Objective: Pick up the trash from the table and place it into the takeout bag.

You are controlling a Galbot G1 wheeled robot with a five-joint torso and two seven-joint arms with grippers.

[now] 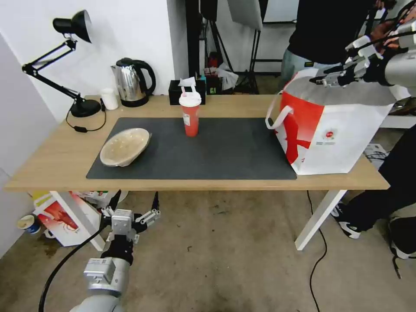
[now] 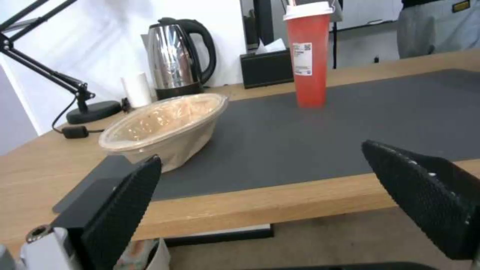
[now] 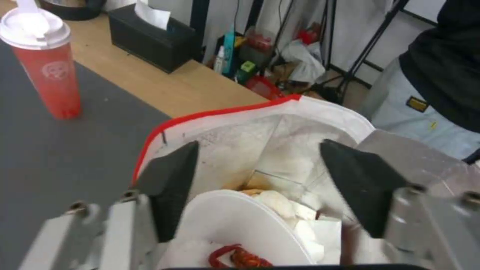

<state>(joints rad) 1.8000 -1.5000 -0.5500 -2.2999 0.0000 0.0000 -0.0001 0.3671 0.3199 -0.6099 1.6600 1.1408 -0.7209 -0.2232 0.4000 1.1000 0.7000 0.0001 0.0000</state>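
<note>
Right gripper (image 1: 329, 78) sits over the mouth of the takeout bag (image 1: 333, 130), jaws released and spread, nothing between them. In the right wrist view the white bowl (image 3: 235, 225) lies inside the bag on its foil lining, red scraps visible in it, tilted against crumpled paper. My read: 1 of 3 items is in, and the wide jaws above the opening fit a drop just made.

The bag stands upright at the right end of the desk (image 1: 65, 160), partly on the dark mat (image 1: 216, 151), mouth up and handles hanging outside. That keeps the opening clear for top-down drops.

2 items remain on the mat. The red cup (image 1: 190, 113) stands upright near the back edge, lid and straw on, well apart from the bag. The tan bowl (image 1: 125, 146) sits at the mat's left front corner, resting on its base.

Left gripper (image 1: 130, 216) hangs in front of the desk edge, jaws released and empty, facing the tan bowl. Probably staged there because that bowl is open side up; the raised rim looks like the easiest pinch point.

Kettle (image 1: 132, 82) and tissue box (image 1: 187, 90) sit at the back, not trash.
</note>
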